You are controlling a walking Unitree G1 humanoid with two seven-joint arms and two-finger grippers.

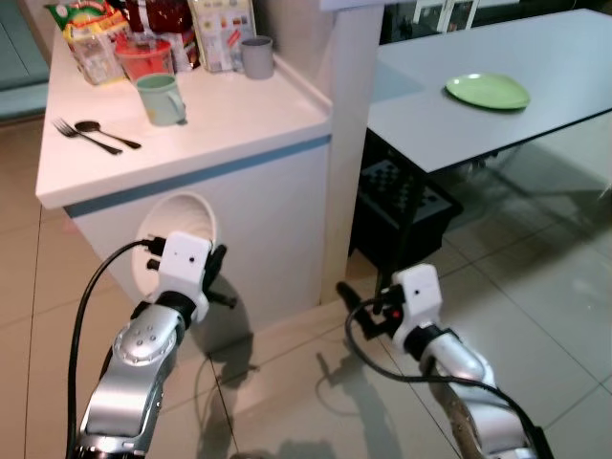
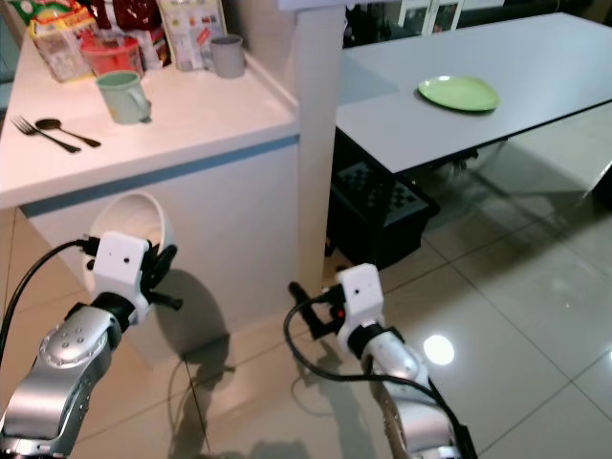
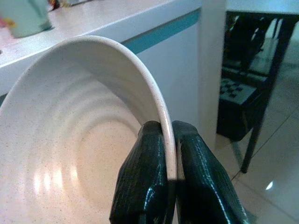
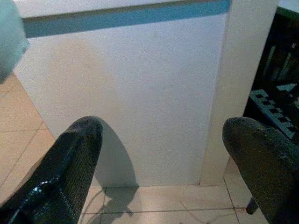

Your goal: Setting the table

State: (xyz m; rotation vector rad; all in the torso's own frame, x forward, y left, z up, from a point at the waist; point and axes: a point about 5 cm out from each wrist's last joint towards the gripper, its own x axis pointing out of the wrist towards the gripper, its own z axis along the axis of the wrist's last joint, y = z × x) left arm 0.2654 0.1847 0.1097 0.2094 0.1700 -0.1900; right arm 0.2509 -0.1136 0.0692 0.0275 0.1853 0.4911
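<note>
Left wrist view: left gripper [image 3: 169, 154] is pinching the bowl [image 3: 79, 135] by its rim, one finger [image 3: 142, 182] inside, the other outside. In the left eye view the bowl [image 1: 182, 225] is hanging at lower left of the frame, low in front of the counter [image 1: 191, 115], tilted on edge. Right gripper [image 4: 163, 158] is spread wide and holding nothing, at lower centre of the eye views, facing the counter's front panel.

Risk: the grip is taking only a thin strip of smooth rim, so the bowl is likely to swing or slip out while walking. It is also sitting close to the counter front, so a turn could knock it.

Table [image 1: 574, 86] with green plate [image 1: 486, 91] is at upper right, well apart from the bowl. On the counter at upper left: green mug [image 1: 161, 98], grey cup [image 1: 256, 55], red cup [image 1: 143, 55], fork [image 1: 84, 136], spoon [image 1: 105, 132], snack packs [image 1: 91, 33].

Writing on the packs is too small to read.
</note>
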